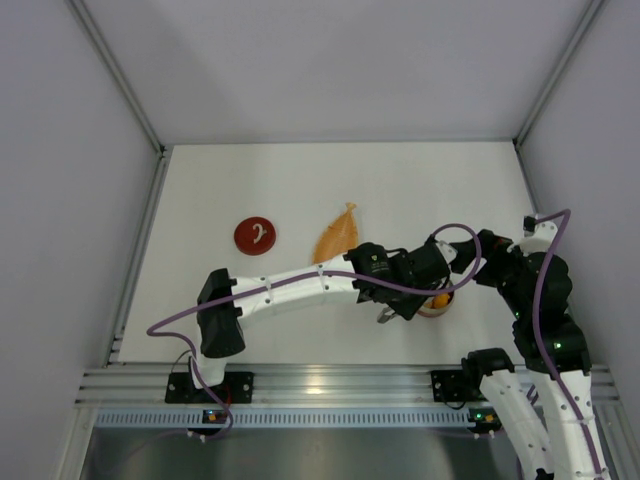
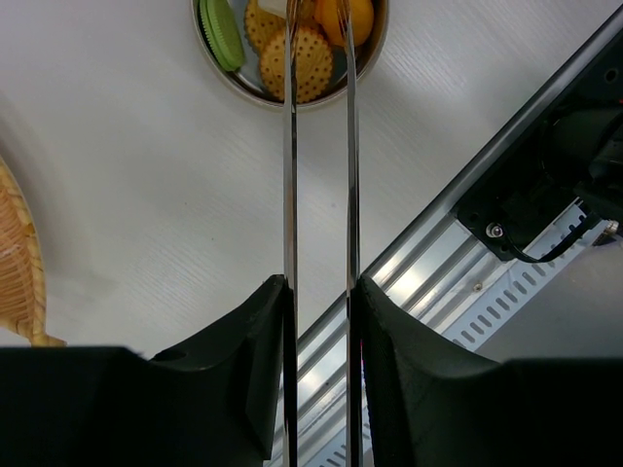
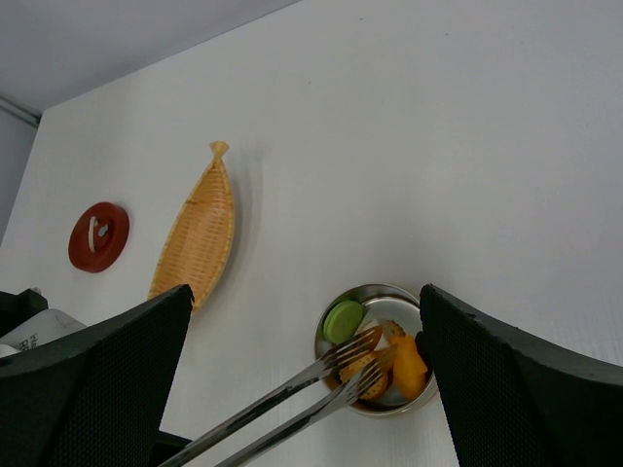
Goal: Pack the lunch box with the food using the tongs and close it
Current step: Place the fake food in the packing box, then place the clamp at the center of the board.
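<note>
- From above, the left arm (image 1: pixel 290 288) stretches across the white surface (image 1: pixel 250 180) toward the right. Its far end is over the lunch box (image 1: pixel 443 311), which stands near the front edge on the right side. A bit of orange shows inside.
- The right arm (image 1: pixel 545 300) rises from its base and curls leftward to the same spot. The black wrists crowd together there, so I cannot pick out either tool from this height.
- The red lid (image 1: pixel 256 236), white squiggle up, lies flat well to the left, apart from the box. The orange leaf-shaped tray (image 1: pixel 337 235) lies between the two.
- In the left wrist view, the left tool (image 2: pixel 319 292) is clamped on the tongs (image 2: pixel 290 175), one black finger pressing each silver arm from outside.
- The two arms run nearly parallel with a narrow gap, and their tips reach into the box over the food (image 2: pixel 297 63). A green piece (image 2: pixel 222 34) sits against the left wall, dotted tan rounds lie in the middle, and an orange piece (image 2: pixel 352 17) is on the right.
- The tray's woven edge shows at the left, and a metal rail (image 2: pixel 458 263) crosses the lower right.
- In the right wrist view, the right tool (image 3: pixel 304 297) hovers with its fingers wide apart, gripping nothing. The open box sits low between them.
- The tongs enter from the lower left, and their scalloped tips lie among the pieces. The lid is off, far left beyond the tray.
</note>
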Controlling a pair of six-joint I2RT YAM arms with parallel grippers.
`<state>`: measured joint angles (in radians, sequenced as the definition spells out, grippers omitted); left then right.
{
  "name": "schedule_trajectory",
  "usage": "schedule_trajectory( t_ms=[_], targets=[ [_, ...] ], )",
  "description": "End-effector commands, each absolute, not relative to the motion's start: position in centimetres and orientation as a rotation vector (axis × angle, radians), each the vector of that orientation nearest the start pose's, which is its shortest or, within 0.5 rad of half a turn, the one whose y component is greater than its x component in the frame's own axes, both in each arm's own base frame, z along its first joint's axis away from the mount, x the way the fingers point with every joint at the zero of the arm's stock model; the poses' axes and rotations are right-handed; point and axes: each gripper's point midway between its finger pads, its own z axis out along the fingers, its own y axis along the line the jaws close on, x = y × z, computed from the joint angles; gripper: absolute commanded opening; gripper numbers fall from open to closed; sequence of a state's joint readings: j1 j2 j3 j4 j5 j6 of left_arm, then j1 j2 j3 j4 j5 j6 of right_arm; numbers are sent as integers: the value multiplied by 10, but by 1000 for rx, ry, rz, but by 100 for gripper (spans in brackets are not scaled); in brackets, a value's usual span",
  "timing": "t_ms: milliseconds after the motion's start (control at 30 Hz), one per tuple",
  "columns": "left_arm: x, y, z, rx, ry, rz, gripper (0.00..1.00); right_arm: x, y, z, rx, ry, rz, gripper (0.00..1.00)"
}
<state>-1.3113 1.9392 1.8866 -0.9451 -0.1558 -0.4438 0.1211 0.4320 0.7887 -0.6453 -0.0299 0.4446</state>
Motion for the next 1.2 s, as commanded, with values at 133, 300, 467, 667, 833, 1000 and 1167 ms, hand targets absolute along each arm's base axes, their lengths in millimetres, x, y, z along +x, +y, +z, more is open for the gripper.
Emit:
schedule_trajectory(
  t_ms=[133,300,467,667,833,1000,1167],
  targets=[
    [94,-456,206,1203,2265,-565,37,214,57,287,243,1780,481,100],
    [111,-443,221,1114,2255,-513,37,214,58,287,244,1782,483,100],
    [129,-424,230,1030,2266,-495,37,215,59,287,242,1784,491,100],
    [172,-389,247,855,2277,-468,38,216,59,287,238,1786,491,99],
    [218,-345,259,664,2276,-434,38,218,59,287,239,1792,486,99],
    [261,-298,273,475,2239,-338,40,224,61,283,228,1821,482,99],
    [298,-266,276,351,2219,-279,41,239,58,278,232,1882,436,99]
  ],
)
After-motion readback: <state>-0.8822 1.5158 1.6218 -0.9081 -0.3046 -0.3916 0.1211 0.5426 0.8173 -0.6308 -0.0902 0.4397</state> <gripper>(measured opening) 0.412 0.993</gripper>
